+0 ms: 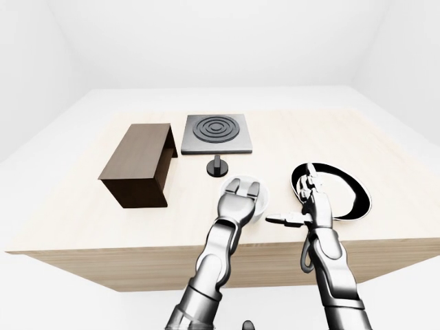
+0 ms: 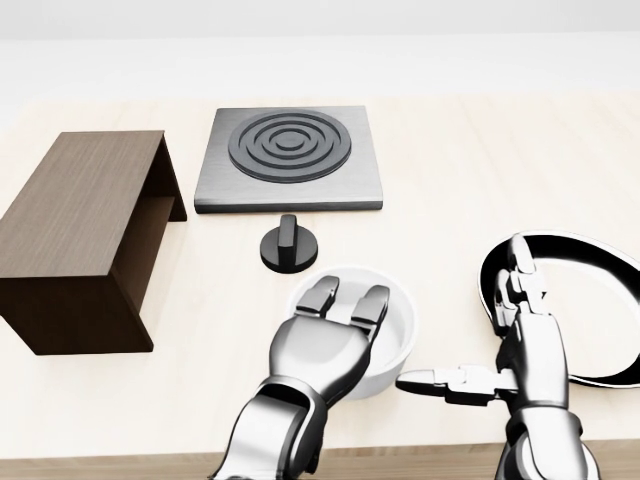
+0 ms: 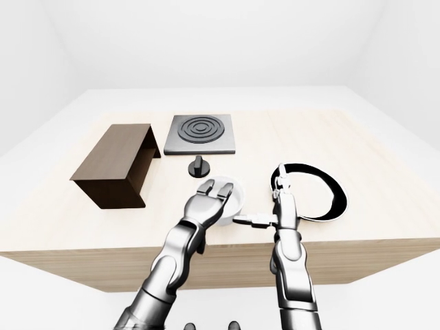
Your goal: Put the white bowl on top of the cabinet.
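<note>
While the white bowl (image 2: 385,330) sits right of the cabinet (image 2: 75,215), unlifted, the left robot hand (image 2: 330,345) rests open-fingered over it.

Glossy silver segmented arms with dark joints, each robot hand (image 2: 322,345) three-fingered.

The left hand (image 2: 325,345) covers much of the white bowl (image 2: 398,318). In the head view the black plate (image 2: 590,262) is cut off at the right edge, partly hidden behind the right hand (image 2: 525,340).
</note>
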Motion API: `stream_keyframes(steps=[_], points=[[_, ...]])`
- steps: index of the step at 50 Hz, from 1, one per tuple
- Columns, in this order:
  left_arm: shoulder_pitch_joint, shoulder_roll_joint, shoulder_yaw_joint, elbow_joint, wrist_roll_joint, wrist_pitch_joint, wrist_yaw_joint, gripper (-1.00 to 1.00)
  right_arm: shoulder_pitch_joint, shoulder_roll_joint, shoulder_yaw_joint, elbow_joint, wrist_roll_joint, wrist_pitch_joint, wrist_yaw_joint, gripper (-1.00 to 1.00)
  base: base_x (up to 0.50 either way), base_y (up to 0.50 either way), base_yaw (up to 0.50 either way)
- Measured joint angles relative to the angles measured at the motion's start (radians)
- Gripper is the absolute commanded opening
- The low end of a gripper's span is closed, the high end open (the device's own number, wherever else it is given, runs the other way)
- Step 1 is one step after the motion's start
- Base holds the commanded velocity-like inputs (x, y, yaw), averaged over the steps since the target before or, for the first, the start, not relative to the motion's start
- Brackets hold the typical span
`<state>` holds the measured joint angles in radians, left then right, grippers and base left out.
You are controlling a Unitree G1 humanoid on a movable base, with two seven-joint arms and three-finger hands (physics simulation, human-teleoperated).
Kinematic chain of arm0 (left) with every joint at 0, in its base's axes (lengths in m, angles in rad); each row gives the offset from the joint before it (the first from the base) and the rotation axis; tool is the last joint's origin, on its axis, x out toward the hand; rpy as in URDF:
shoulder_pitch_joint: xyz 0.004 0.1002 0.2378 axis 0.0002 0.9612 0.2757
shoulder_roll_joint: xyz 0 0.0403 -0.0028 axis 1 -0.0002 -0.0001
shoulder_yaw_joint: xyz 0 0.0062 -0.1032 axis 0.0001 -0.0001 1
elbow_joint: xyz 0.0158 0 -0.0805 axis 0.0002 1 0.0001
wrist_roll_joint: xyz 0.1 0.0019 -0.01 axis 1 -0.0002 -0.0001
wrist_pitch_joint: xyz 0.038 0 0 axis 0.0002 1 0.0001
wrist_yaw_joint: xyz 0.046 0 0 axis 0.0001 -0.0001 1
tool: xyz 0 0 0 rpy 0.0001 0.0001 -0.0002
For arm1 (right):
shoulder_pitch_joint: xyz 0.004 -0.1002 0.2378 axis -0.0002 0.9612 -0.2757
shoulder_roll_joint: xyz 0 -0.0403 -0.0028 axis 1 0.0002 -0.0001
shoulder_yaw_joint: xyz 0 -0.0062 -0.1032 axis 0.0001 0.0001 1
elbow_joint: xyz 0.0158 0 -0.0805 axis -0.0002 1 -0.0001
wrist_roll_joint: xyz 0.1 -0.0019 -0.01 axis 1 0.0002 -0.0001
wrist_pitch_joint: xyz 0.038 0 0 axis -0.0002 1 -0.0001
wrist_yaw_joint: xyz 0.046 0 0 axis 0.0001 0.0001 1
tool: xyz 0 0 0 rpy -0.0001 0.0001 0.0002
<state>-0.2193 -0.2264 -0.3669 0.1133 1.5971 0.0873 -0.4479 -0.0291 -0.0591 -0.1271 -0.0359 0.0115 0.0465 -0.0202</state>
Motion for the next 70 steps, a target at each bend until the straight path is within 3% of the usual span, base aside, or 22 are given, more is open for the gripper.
stream_keyframes(steps=[15,70], points=[[-0.136,-0.001,0.07,0.182,-0.017,0.0,0.02,1.0,0.0,0.002,0.005,0.005,-0.004,-0.006,-0.001,1.0,0.0,0.0,0.0],[-0.314,-0.001,0.12,0.471,-0.156,0.0,0.141,1.0,0.006,0.005,0.007,-0.009,-0.004,0.0,0.002,1.0,0.0,0.0,0.0]])
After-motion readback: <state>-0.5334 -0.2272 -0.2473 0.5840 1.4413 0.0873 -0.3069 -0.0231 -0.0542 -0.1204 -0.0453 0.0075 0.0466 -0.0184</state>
